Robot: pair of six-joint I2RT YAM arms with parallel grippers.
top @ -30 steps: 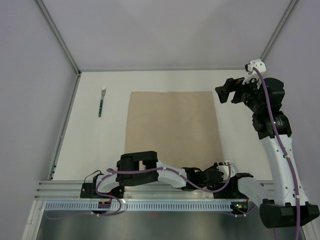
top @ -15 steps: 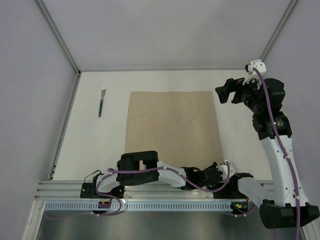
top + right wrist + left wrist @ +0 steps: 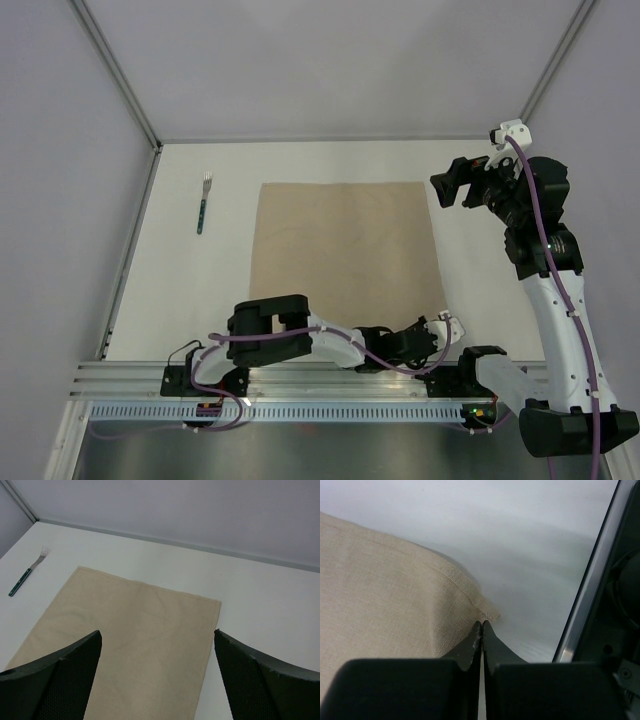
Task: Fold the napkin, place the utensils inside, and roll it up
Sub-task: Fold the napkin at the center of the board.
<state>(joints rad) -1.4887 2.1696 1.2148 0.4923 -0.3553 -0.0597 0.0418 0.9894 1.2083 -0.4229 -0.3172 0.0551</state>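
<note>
The tan napkin (image 3: 345, 245) lies flat and unfolded in the middle of the white table; it also shows in the right wrist view (image 3: 135, 640). My left gripper (image 3: 441, 322) is low at its near right corner, and in the left wrist view the jaws (image 3: 481, 624) are pressed together on that corner of the napkin (image 3: 380, 580), which is slightly raised there. My right gripper (image 3: 447, 188) hangs open and empty above the table beside the napkin's far right corner (image 3: 157, 632). The fork (image 3: 203, 205) lies at the far left, apart from the cloth, and shows in the right wrist view (image 3: 30, 571).
Grey walls enclose the table on three sides. A metal rail (image 3: 300, 385) with the arm bases runs along the near edge; its frame (image 3: 585, 590) stands close to the right of the left gripper.
The left arm has shifted a little to the left and its gripper has edged to the napkin's near right corner. The right arm, napkin and fork have not moved.
</note>
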